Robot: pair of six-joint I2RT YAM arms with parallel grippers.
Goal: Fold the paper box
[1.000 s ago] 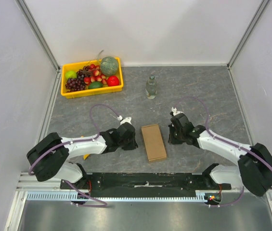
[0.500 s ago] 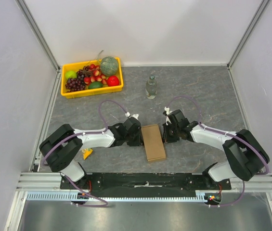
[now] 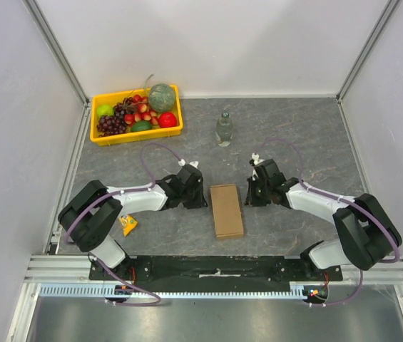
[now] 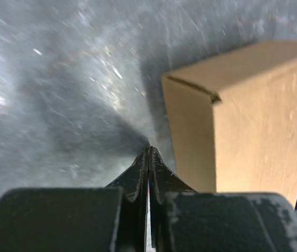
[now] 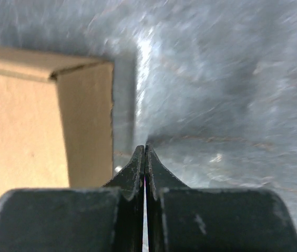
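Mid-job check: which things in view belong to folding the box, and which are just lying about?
Job in hand:
- paper box, lying flat and closed up
- left gripper and right gripper, fingers shut, one on each side of the box

Lying about:
- yellow tray of fruit, far left
- clear bottle, beyond the box
- small yellow item, near left

Overhead, the light is bright and even, the picture sharp, the shadows soft. Both wrist views smear the surface (image 4: 59, 79) into blur (the paper box (image 4: 253, 121) has crisper edges). In the left one, pale glare streaks at 10 o'clock, and the box throws a dark shadow toward 9 o'clock.
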